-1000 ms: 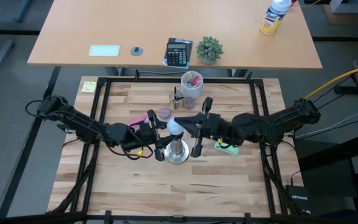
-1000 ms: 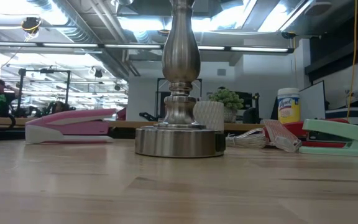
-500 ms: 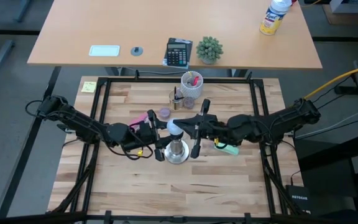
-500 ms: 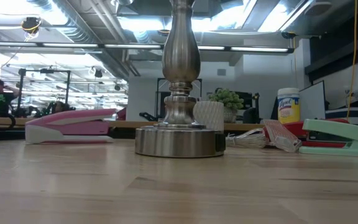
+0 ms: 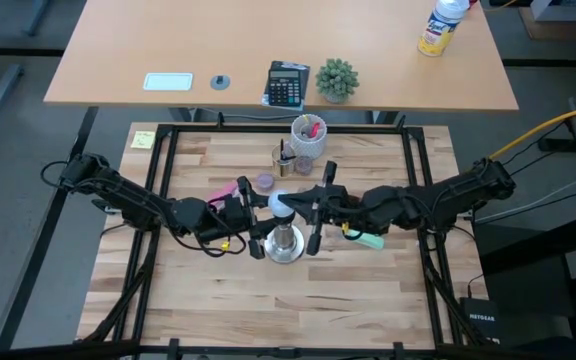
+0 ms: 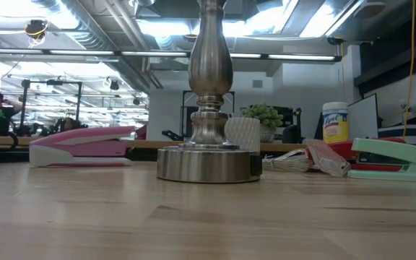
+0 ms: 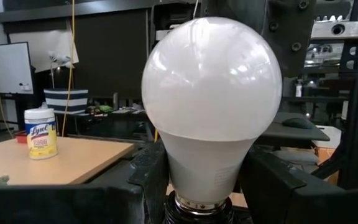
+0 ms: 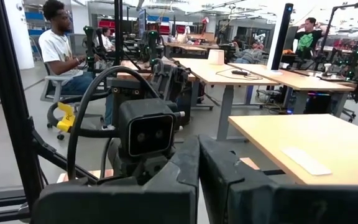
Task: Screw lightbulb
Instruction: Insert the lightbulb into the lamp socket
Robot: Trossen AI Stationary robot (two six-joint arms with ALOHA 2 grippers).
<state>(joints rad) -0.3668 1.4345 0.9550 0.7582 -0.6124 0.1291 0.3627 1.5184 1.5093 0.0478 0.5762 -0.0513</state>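
Left pincer [image 5: 258,222] clamped around the lightbulb [image 5: 282,205] atop the metal stand [image 5: 286,243]; right pincer [image 5: 313,212] closed, empty, beside it.

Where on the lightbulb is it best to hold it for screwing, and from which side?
Grip the lightbulb on its narrow tapered neck just above the base, coming level from the side: it stands upright, and the round dome is smooth and probably slips.

high: overhead, straight down | low: table-level, close to stand [image 6: 208,108] | both share stand [image 5: 286,243]
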